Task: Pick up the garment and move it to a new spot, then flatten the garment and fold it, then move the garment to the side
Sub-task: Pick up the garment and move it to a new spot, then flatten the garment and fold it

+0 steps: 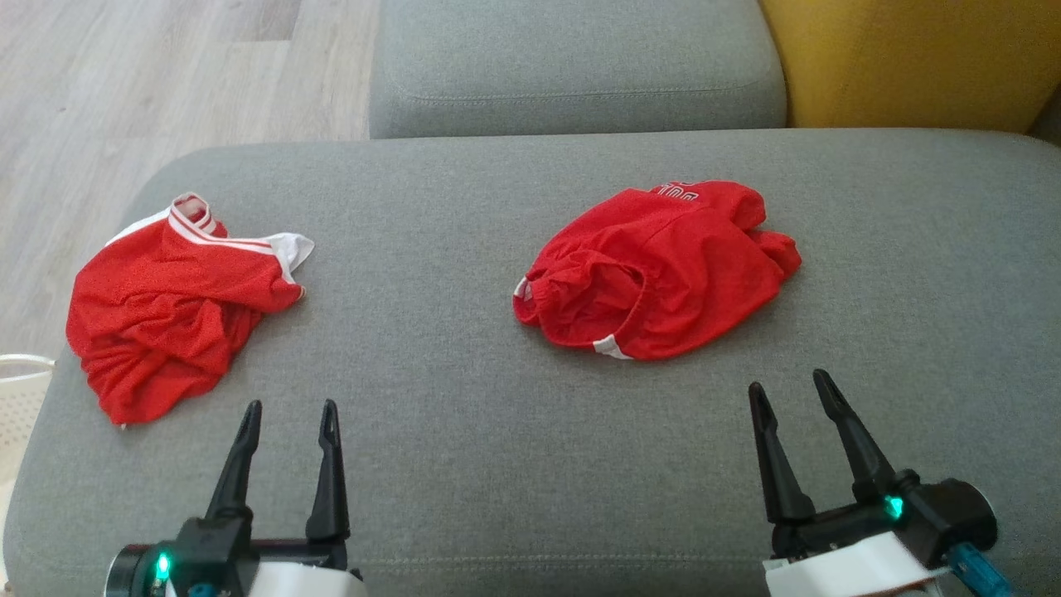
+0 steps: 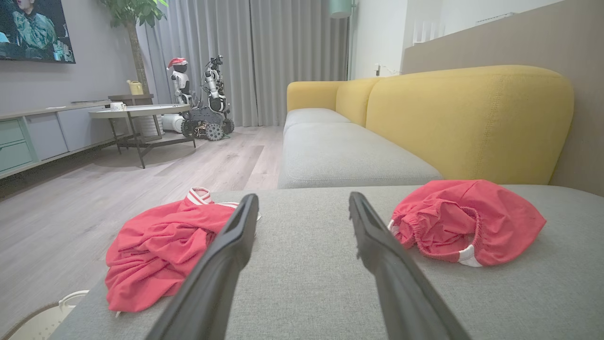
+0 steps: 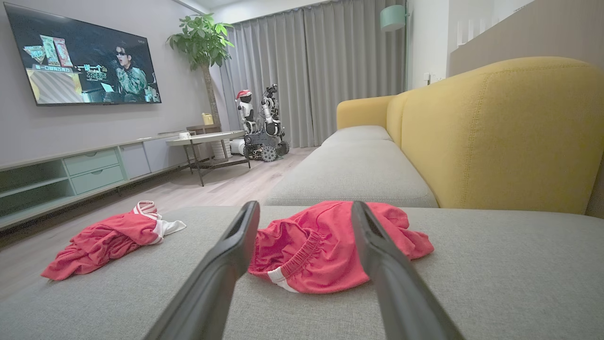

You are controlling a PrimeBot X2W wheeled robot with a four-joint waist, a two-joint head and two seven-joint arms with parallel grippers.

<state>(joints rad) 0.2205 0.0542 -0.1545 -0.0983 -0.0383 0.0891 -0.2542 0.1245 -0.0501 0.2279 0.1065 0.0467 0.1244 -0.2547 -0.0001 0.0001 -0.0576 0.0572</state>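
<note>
Two crumpled red garments lie on the grey cushion [image 1: 464,431]. A pair of red shorts [image 1: 655,269] with an elastic waistband sits right of centre, also seen as the shorts [image 2: 467,222] and the shorts [image 3: 321,245]. A red shirt with white trim [image 1: 166,307] lies at the left edge, seen too as the shirt [image 2: 160,245] and the shirt [image 3: 108,238]. My left gripper [image 1: 290,410] is open near the front edge, right of the shirt. My right gripper [image 1: 792,388] is open just in front of the shorts, holding nothing.
A second grey seat cushion [image 1: 572,66] lies beyond, with a yellow backrest [image 1: 912,58] at the far right. Wooden floor [image 1: 124,99] is off the left edge. A white basket rim [image 1: 21,390] shows low at the left. A table [image 3: 207,139] and another robot [image 3: 259,123] stand across the room.
</note>
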